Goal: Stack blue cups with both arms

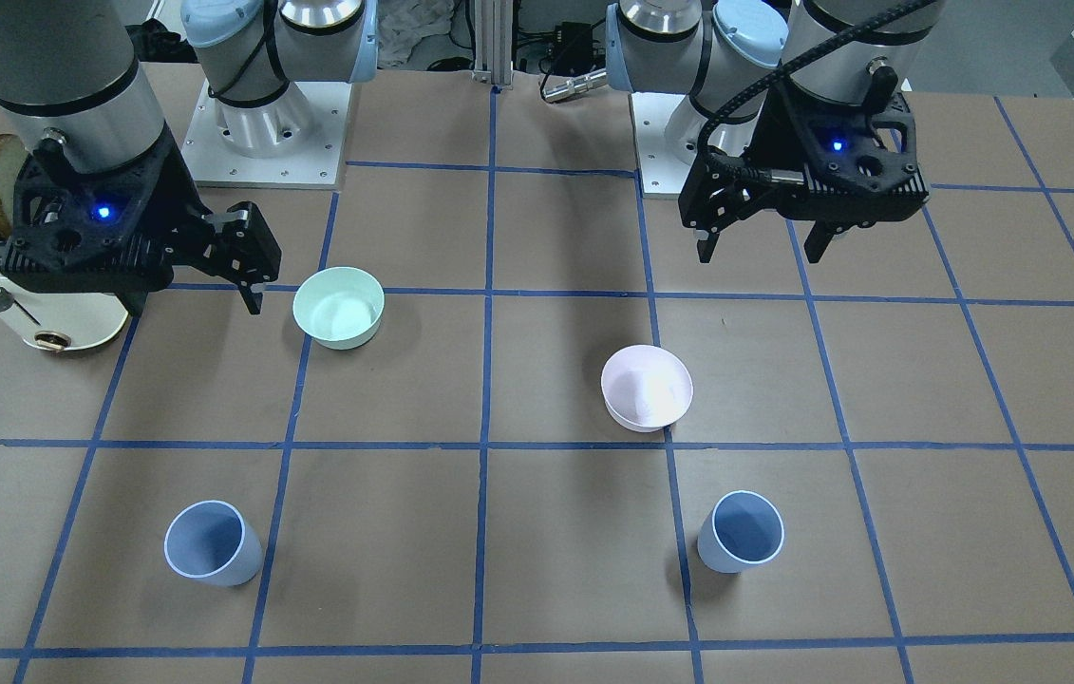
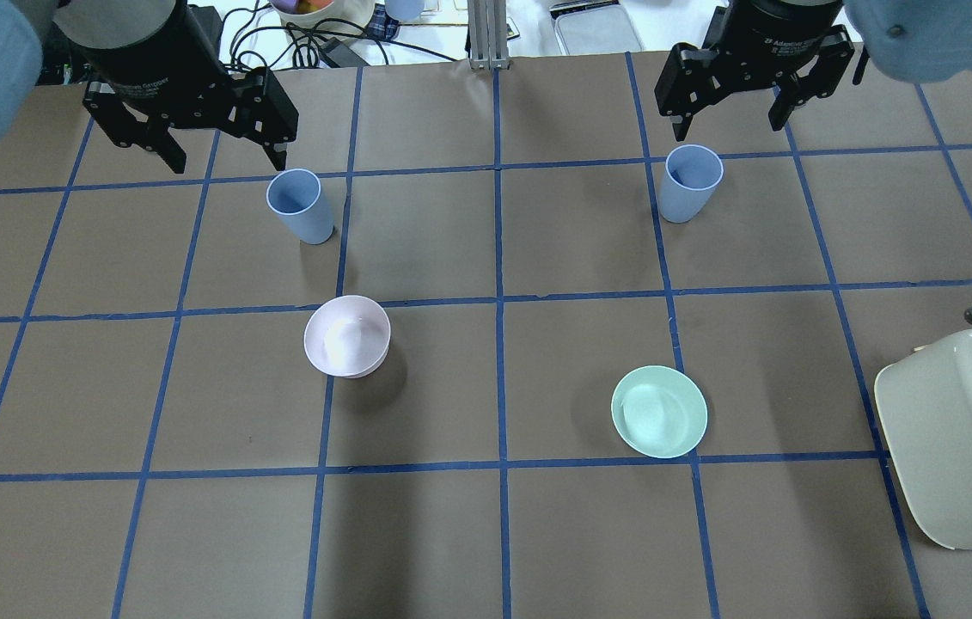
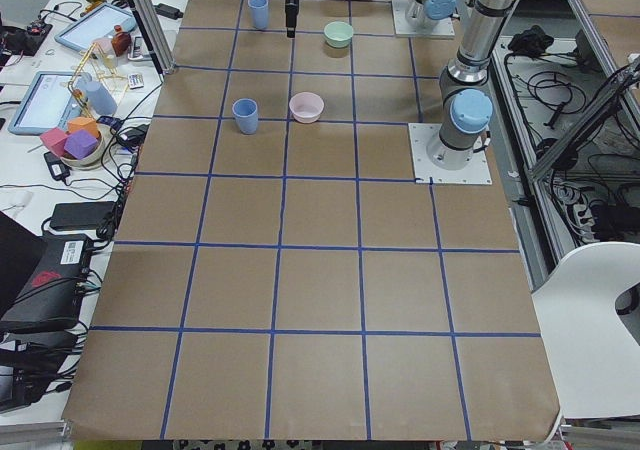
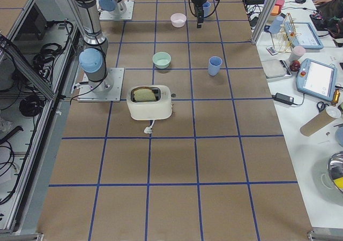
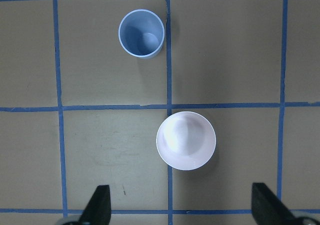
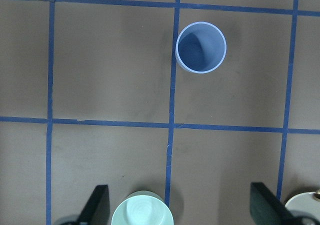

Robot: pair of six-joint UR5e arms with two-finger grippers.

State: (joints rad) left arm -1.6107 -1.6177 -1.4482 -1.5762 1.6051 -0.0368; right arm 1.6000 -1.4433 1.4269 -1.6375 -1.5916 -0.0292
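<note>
Blue cups (image 2: 300, 206) (image 2: 690, 183) well ahead of spread left hand (image 2: 228, 160), right hand (image 2: 728, 127).

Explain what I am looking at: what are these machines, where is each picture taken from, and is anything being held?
These are two robot arms, a left arm and a right arm, fixed to one table. Each ends in a black two-finger gripper. The left gripper and the right gripper both hang open, holding nothing.

Six cameras show the same moment. One faces the robot, one looks over its shoulders, one stands at each table end, and one on each wrist looks down.

The two blue cups stand upright and apart, one on the left arm's side and one on the right's, not yet stacked. There is also a pink bowl, a green bowl and a cream toaster holding toast.
</note>
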